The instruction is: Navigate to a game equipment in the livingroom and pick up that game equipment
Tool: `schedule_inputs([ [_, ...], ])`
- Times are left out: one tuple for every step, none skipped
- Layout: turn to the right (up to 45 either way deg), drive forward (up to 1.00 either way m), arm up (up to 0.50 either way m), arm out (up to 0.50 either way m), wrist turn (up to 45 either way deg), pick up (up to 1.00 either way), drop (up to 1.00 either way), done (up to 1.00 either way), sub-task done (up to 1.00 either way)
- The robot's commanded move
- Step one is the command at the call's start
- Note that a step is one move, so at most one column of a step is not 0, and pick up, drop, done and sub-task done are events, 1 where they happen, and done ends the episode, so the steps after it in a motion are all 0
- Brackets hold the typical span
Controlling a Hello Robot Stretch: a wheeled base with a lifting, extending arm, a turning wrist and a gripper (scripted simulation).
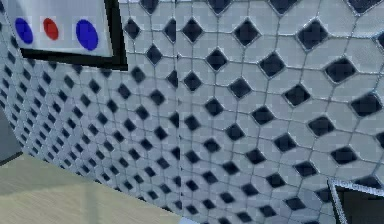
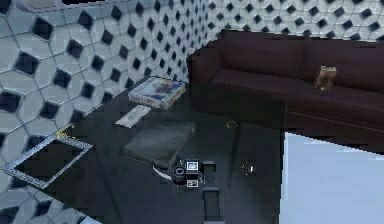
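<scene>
Gripper (image 2: pixel 167 167) tip indistinct against dark table (image 2: pixel 108 190)

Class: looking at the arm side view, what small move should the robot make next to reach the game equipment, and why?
Probably extend the arm a little farther. The gripper sits at a dark flat slab on the table, while the pale flat box, likely the game, lies farther out, beyond its jaws.
</scene>
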Motion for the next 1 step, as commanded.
schedule_inputs([
  [0.0,0.0,0.1,0.0,0.0,0.0,0.0,0.0,0.0],
])
